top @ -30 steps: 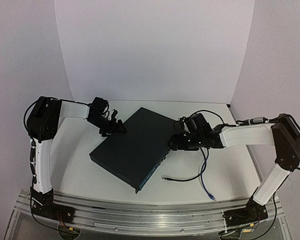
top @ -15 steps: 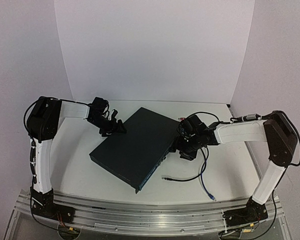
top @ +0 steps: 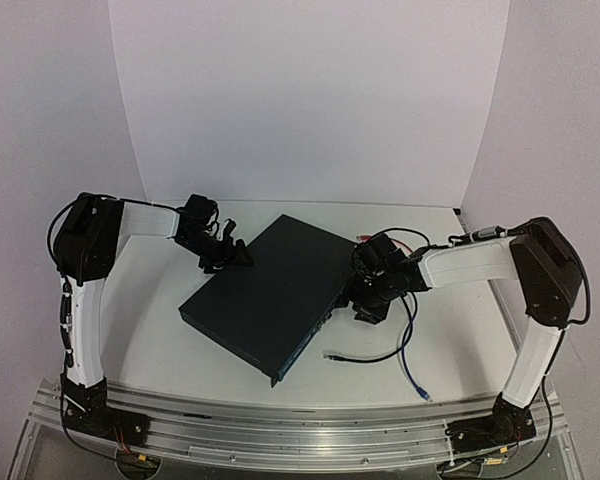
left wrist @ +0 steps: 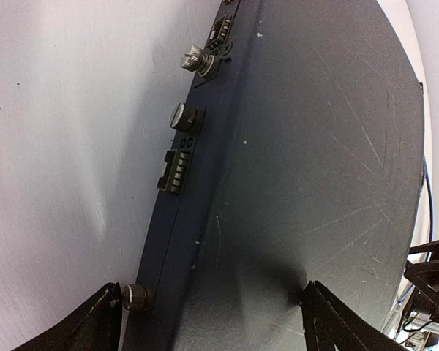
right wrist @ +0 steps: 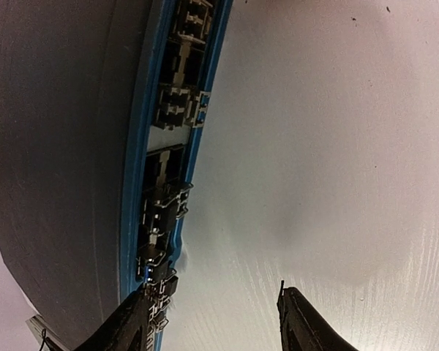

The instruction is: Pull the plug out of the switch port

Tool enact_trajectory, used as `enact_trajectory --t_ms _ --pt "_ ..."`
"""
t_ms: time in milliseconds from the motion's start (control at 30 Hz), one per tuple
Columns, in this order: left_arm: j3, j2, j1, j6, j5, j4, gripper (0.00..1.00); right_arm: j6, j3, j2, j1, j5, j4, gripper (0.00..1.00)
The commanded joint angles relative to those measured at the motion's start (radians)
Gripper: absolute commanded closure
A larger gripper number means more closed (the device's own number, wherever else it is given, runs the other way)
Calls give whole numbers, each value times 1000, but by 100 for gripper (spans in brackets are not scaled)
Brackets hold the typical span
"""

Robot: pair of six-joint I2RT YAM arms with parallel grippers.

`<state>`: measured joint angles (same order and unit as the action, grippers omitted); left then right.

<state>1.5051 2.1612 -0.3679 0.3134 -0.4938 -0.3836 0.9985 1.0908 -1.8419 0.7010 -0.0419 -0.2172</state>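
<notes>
In the top view the switch (top: 270,300) lies slantwise mid-table (top: 150,340). Its port face is the lower-right edge, running from bottom centre up to the right. The right arm (top: 470,265) ends right at that face and is by far the nearer of the 2. The left arm (top: 145,218) ends at the opposite, upper-left edge. A black cable (top: 370,357) and a blue cable (top: 408,365) lie loose on the table at lower right. In the left wrist view the left jaws stand wide, astride the switch's rear edge, with 1 finger (left wrist: 95,325) beside the rear face and the other over the top. I cannot tell whether they press on it. In the right wrist view the right jaws are apart and hold nothing. The port row (right wrist: 172,168) runs top to bottom left of centre, and 1 finger (right wrist: 135,325) sits just beside its low end. The gap between the jaws lies over bare table. I cannot tell which socket holds the plug. The jaws likely must shift left onto the row, then draw rightward, square to the face.
</notes>
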Motion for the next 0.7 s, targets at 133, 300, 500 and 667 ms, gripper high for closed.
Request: enact_trajectory --t_ms 133,300,500,667 --pt "4 7 -18 -15 57 -54 16 45 15 -27 -4 1 68 43" --pt "6 16 -18 -17 54 -55 16 45 7 -17 -4 -6 83 43" --pt "7 20 -19 -19 54 -57 16 46 10 -28 -4 -7 84 43" --pt "5 19 -18 -20 55 -56 16 44 8 -34 -3 -2 84 44"
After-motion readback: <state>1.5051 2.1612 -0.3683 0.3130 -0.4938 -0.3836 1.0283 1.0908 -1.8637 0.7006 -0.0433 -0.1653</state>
